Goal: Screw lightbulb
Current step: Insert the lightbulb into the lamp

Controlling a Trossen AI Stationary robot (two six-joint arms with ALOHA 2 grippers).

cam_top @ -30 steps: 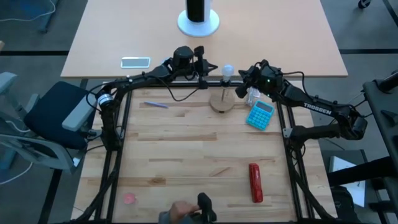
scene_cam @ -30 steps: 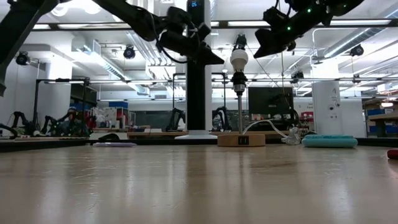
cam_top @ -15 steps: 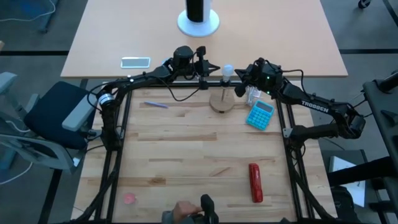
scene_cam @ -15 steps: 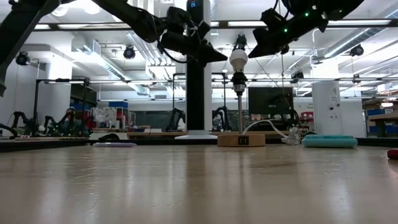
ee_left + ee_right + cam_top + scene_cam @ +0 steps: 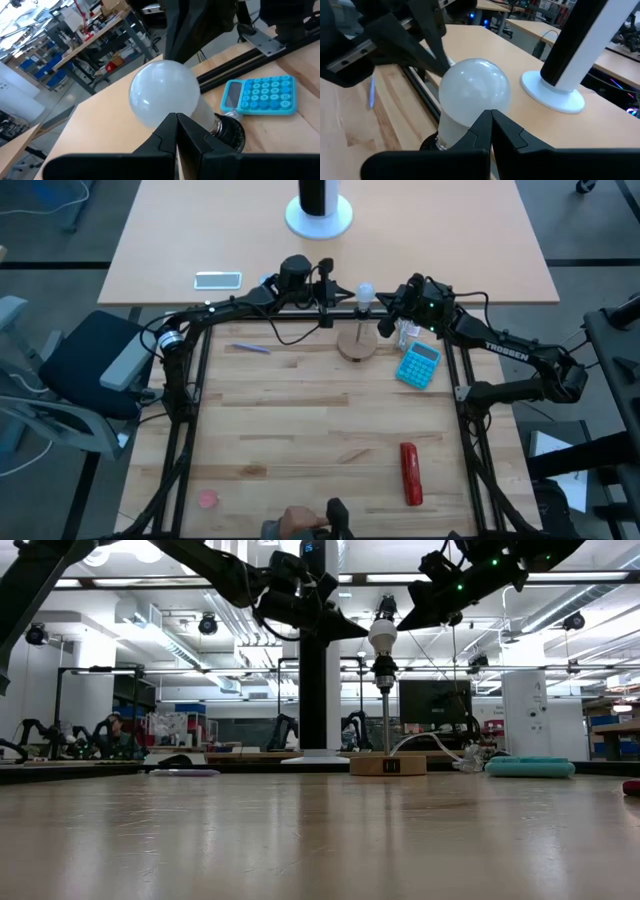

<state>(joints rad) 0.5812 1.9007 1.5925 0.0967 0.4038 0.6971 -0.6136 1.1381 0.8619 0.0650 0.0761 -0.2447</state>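
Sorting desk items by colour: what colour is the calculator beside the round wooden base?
The calculator is light blue, clearest in the left wrist view.

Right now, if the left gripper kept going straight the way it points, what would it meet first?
The lightbulb: the left gripper, fingers shut, points right at its round white head on the post. Past it lies the right gripper, though the gap between them is hard to judge.

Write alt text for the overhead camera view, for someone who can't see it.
A white lightbulb sits atop a thin post on a round wooden base, flanked by the shut left gripper and shut right gripper. A blue calculator lies beside the base.
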